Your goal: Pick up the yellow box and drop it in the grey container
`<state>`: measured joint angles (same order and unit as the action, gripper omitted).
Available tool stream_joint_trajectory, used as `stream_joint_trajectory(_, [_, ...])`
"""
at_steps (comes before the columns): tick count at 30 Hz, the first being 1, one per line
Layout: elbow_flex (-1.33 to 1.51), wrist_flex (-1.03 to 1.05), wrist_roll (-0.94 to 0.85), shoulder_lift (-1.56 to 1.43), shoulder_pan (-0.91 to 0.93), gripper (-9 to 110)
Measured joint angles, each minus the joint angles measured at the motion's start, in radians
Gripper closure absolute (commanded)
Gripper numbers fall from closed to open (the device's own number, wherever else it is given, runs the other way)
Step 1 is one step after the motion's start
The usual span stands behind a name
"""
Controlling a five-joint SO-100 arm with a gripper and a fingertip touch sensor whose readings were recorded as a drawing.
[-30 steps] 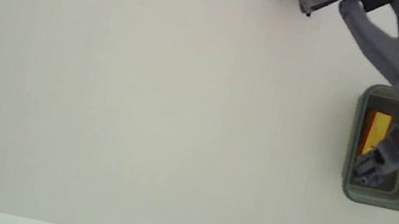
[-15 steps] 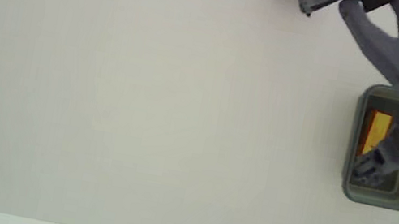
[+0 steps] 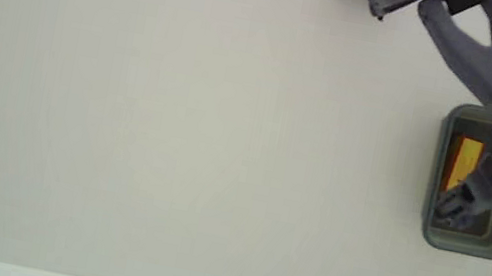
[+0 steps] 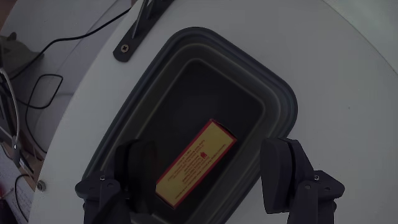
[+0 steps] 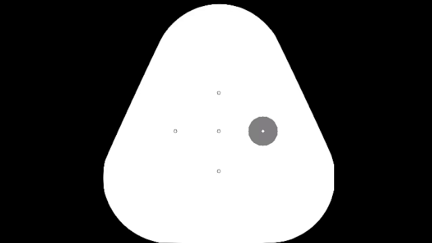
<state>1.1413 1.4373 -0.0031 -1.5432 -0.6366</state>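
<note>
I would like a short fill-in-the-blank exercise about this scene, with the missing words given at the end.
1. The yellow box lies ____ the grey container.
2. The tool hangs above the container with its jaws ____.
3. In the fixed view, the container stands near the ____ edge of the white table.
4. The mark on the box's face is ____ in colour.

Missing words: inside; open; right; red

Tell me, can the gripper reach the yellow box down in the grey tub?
Probably yes. The open gripper hangs right over the yellow box, which lies flat inside the grey tub, with nothing covering it.
</note>
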Motion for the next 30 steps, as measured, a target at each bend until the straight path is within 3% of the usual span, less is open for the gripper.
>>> stream_joint_trajectory(30, [0.173,-0.003,-0.002,-0.172,0.109,-9])
